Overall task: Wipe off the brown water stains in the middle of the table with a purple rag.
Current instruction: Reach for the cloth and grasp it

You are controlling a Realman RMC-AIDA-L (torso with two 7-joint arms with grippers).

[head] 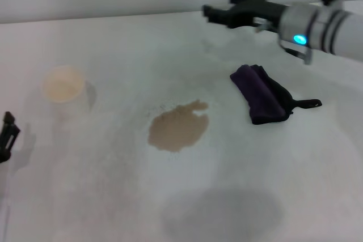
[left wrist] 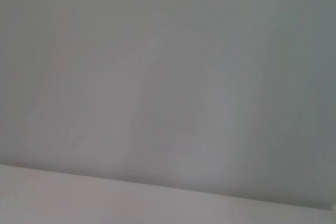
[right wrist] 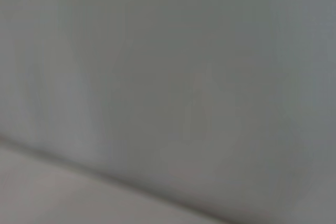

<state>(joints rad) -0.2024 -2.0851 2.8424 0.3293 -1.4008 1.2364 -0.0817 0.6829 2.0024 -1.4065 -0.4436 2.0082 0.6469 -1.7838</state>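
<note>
A: Right, position of the cloth? The purple rag (head: 262,93) lay bundled on the white surface (head: 113,196), just beside the brown water stains (head: 178,127), on the robot's right and slightly farther back. Not touching the puddle. A thin black strip stuck out toward the right edge.

B: Noted. And the arms?

A: The right end effector (head: 218,13) hung above the far side of the surface, beyond the rag, holding nothing. Fingers appeared parted, pointing toward the robot's left. The left end effector (head: 7,134) sat low at the left edge, only partly in view; whether clenched or released, I could not tell.

B: Anything else out there?

A: A paper cup (head: 63,86) stood well apart, left of the stain.

B: Step in hand?

A: Judged it as the reach for the rag; the puddle looked whole, no wiping done. Next move called for bringing the right end effector back and down over the bundle, gripping its thick middle, not the strip.
</note>
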